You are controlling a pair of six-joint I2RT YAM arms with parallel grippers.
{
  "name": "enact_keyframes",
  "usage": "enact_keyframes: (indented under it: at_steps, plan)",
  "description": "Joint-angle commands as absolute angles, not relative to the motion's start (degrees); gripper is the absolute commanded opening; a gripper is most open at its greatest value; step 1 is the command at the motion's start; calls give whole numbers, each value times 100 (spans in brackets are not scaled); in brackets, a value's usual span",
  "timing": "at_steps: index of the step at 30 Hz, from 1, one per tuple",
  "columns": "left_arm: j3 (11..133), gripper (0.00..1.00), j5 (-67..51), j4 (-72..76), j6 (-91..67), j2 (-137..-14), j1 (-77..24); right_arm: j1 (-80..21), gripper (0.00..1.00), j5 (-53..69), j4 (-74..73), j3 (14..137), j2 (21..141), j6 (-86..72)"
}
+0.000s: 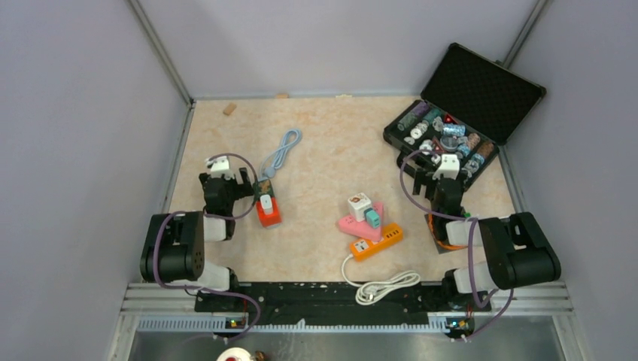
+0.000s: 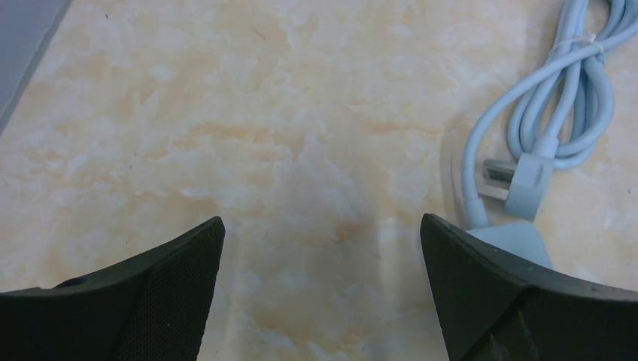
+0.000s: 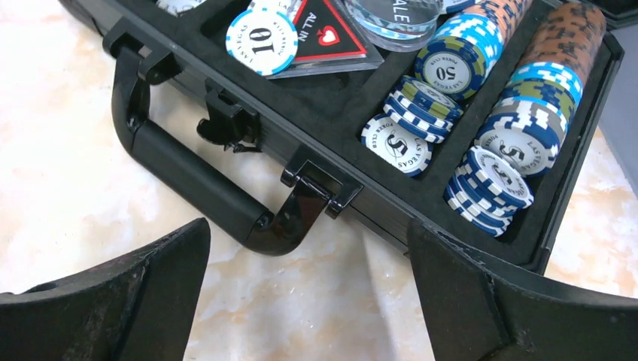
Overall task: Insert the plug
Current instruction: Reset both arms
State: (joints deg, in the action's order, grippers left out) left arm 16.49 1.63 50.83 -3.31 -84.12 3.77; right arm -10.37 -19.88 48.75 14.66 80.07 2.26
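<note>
Far left of the orange power strip (image 1: 376, 242), the left gripper (image 2: 322, 226) hangs with jaws spread wide, gripping nothing. Nearer the strip lies the plug (image 2: 530, 188): pale blue, angular, lying flat, long axis crosswise, metal prongs (image 2: 496, 173) pointing away from the strip, its cable (image 2: 594, 98) coiled beyond. Right of the strip, the right gripper (image 3: 308, 226) gapes empty. Farther right, an open black case (image 1: 481, 86) holds stacked poker chips (image 3: 489, 177).

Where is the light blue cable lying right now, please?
The cable lies coiled left of centre in the top view, beyond the left gripper, to its right.

Pale blue plug (image 2: 530, 184) lies flat beside its coiled cable (image 2: 598, 56).
</note>
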Motion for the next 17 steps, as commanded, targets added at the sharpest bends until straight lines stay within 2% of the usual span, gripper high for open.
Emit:
enact_keyframes:
  at_steps: [1,4,17]
  plan:
    - [1877,99,302,5518,-248,-8286,376,-441,99,-1670,6015,1490,8124,-221]
    - [1760,99,309,6109,-231,-8444,378,-418,99,-1614,6064,1456,8135,-230]
    - [1876,99,263,5662,-193,-8335,347,-419,99,-1609,6167,1424,8138,-209]
